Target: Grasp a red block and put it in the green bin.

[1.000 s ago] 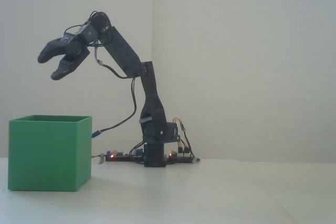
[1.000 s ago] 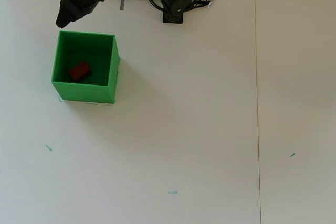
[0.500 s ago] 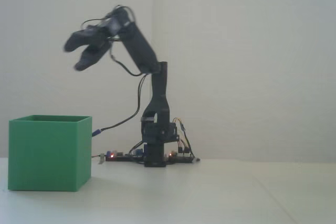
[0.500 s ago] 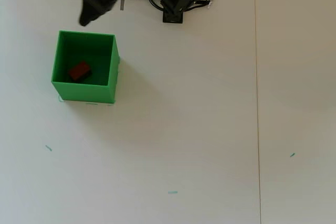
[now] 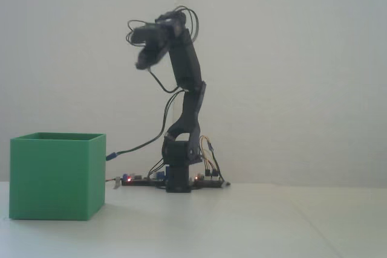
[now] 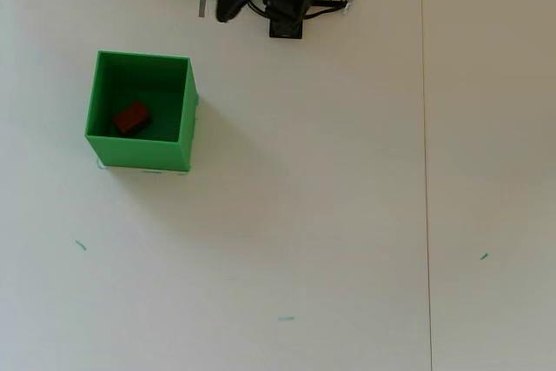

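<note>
I see the red block (image 6: 131, 117) lying on the floor of the green bin (image 6: 185, 119), toward the bin's left wall in the overhead view and turned slightly askew to the walls. It is small, matte and wider than tall. The bin is a thin-walled green cube, open at the top, standing upright on the desk (image 6: 304, 215) near its far left corner. In the fixed view I see only the bin's outer walls (image 5: 57, 176).

No text, label, brand or number can be read in either view.
</note>
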Robot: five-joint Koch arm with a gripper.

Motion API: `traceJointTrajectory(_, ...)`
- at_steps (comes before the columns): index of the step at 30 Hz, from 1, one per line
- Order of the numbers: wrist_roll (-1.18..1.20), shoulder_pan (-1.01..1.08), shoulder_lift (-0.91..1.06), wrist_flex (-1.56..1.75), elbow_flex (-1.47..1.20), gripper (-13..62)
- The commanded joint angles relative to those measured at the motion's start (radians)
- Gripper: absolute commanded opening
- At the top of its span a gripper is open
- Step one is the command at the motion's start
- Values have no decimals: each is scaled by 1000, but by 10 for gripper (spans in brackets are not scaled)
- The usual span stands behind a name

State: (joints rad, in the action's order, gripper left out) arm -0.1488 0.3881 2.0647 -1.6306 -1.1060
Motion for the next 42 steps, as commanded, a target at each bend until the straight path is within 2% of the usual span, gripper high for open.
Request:
traceJointTrajectory(1, 29, -83, 80, 57, -72, 313)
traceJointTrajectory(8, 52, -201, 259, 173, -402, 314)
traceJointTrajectory(13, 60, -204, 273, 256, -615, 345)
traceJointTrajectory(15, 143, -204, 273, 259, -661, 366)
traceJointTrajectory(21, 210, -204, 273, 285, -773, 372)
traceJointTrajectory(34, 209, -210, 273, 707, -1310, 370)
traceJointTrajectory(42, 204, -212, 273, 1230, -1720, 367)
